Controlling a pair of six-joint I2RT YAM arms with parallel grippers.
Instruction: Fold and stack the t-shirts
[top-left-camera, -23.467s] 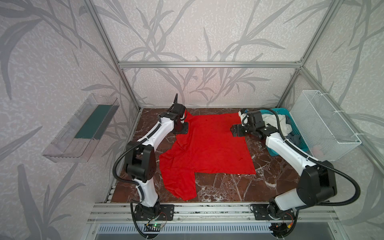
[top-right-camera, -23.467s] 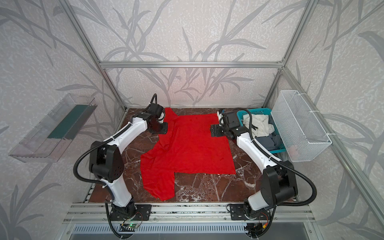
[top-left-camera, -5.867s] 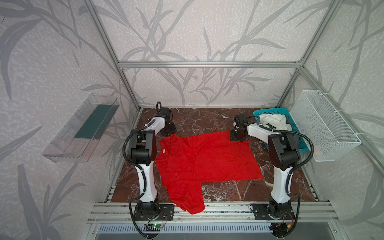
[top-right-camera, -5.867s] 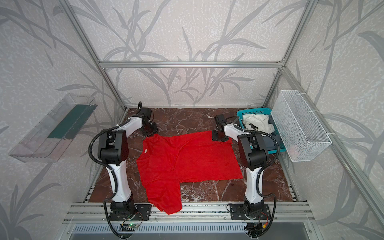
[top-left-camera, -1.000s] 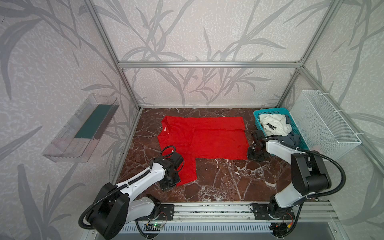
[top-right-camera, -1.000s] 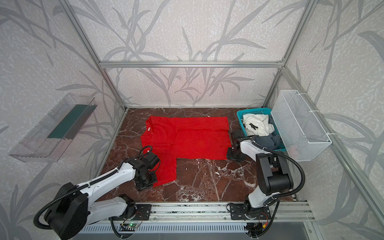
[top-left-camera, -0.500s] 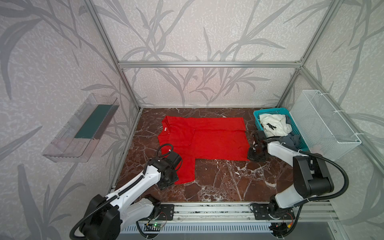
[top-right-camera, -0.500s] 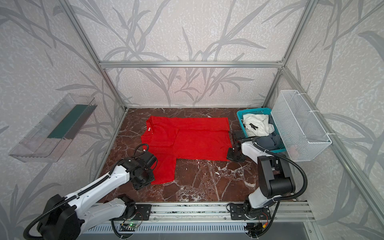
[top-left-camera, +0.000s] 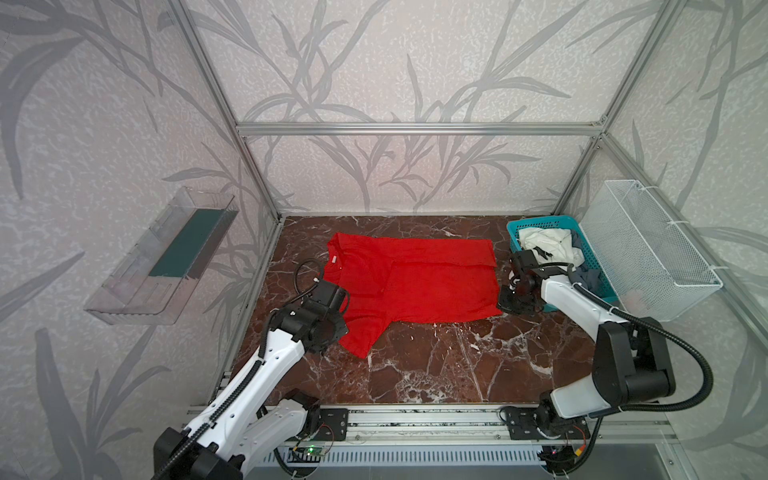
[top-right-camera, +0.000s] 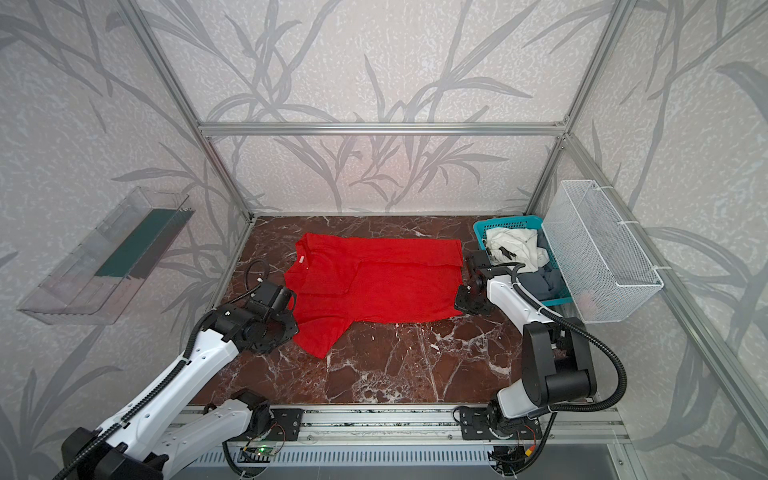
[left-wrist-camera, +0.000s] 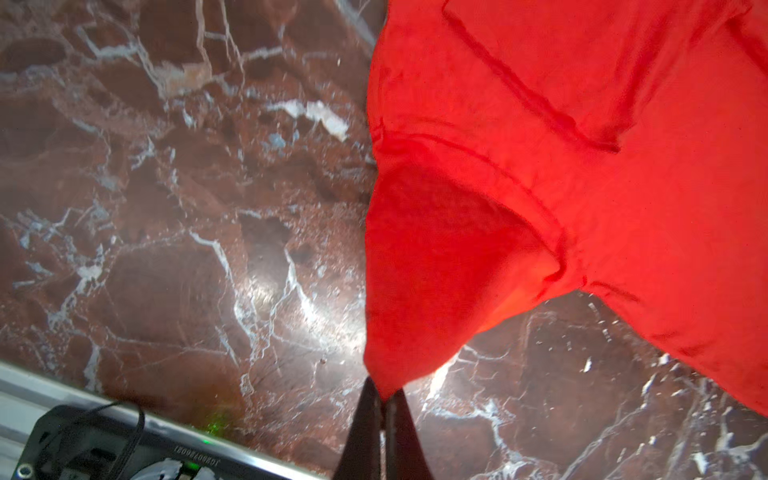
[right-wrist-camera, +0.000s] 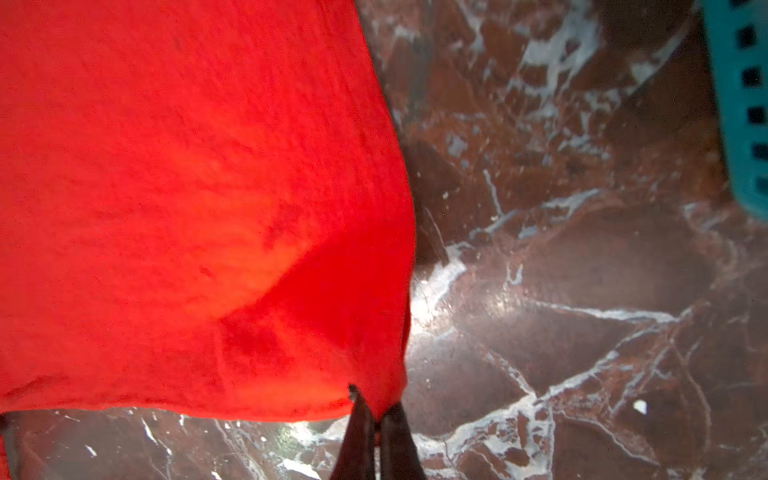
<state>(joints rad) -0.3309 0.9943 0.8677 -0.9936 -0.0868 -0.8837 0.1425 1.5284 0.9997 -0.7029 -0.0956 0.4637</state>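
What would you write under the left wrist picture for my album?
Left gripper pinching a corner of the red t-shirt over the brown marble tabletop.

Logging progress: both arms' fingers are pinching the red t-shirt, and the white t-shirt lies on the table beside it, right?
No: the white t-shirt lies in the teal basket, as both top views show. Left fingers and right fingers pinch the red t-shirt.

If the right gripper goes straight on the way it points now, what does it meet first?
The right gripper is shut on a corner of the red tee, so cloth is at its tips. Beyond that comes the table, probably close below, though the depth is unclear.
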